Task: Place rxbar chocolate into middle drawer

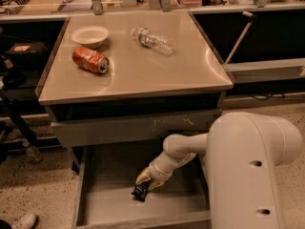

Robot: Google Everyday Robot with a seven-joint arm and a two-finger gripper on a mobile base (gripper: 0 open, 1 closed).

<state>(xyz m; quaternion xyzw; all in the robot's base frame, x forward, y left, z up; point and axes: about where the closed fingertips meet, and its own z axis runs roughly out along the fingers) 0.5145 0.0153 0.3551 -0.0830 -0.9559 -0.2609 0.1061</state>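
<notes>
The middle drawer [109, 209] stands pulled open below the counter, a wide grey tray with a smooth floor. My gripper [144, 184] reaches down into it from the right on the white arm [183, 149]. The rxbar chocolate [139, 192], a small black wrapper, sits at the gripper's tip, low over or on the drawer floor; whether it touches the floor I cannot tell.
On the countertop [143, 75] lie a crushed red can [90, 60], a white bowl [89, 35] and a clear plastic bottle [152, 39]. A taller grey drawer front [133, 127] sits closed above the open drawer. My large white arm housing [252, 175] fills the right foreground.
</notes>
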